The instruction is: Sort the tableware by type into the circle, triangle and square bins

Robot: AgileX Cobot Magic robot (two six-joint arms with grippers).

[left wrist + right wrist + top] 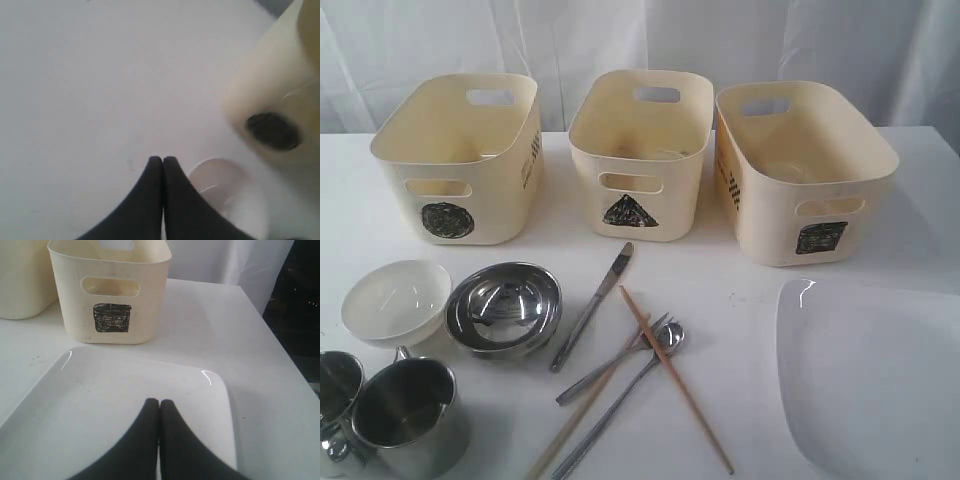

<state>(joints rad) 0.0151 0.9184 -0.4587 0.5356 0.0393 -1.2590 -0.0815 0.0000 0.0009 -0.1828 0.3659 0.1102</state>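
Where the white table (pixel 740 290) meets the pale curtain (pixel 620 40), three alike cream plastic tubs with cut-out handles stand in a row. The circle bin (pixel 455 160) is on the left, the triangle bin (pixel 640 150) in the middle and the square bin (pixel 805 175) on the right, each with a black scribbled shape on its front.

The tableware lies in front of them. One small white bowl (pixel 395 298) sits just beside one shiny steel bowl (pixel 503 308), below the circle bin. Two steel mugs (pixel 405 415) stand at the near left corner, the left one cut off by the frame edge. In the middle lie one knife (pixel 592 307), one fork (pixel 609 362), one spoon (pixel 631 385) and two wooden chopsticks (pixel 678 385), which cross over the fork and spoon. One large white squarish plate (pixel 870 380) fills the near right.

The left gripper (pixel 163 160) has its dark jaws pressed together on nothing, above bare table near the white bowl. The right gripper (pixel 159 401) is likewise closed and empty, above the plate.
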